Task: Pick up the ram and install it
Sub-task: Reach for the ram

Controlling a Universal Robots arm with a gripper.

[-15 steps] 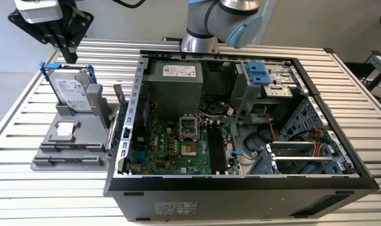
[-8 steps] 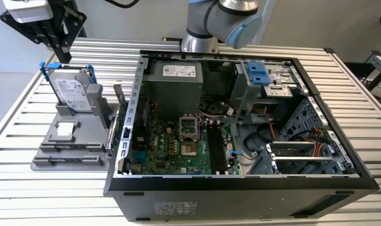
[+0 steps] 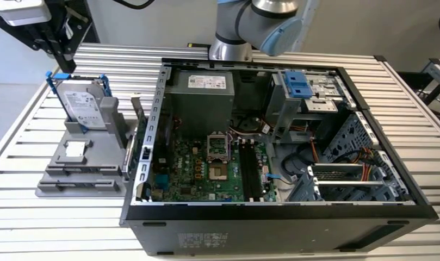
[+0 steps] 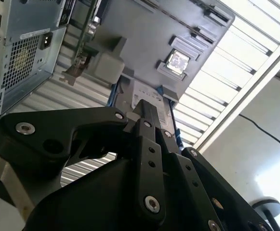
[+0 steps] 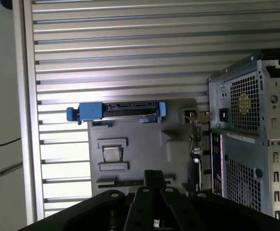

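Item 1, ram point(image 3: 83, 171): seemingly the thin dark strip slotted in the grey holder point(image 3: 60, 162), away from the edge bearing the hard drive point(image 3: 84, 106); my gripper point(image 5: 154, 175) above, fingers together (nothing seen held), should part, square lengthwise, grip mid-stick.

End effector point(image 4: 147, 109) closed, aloft.
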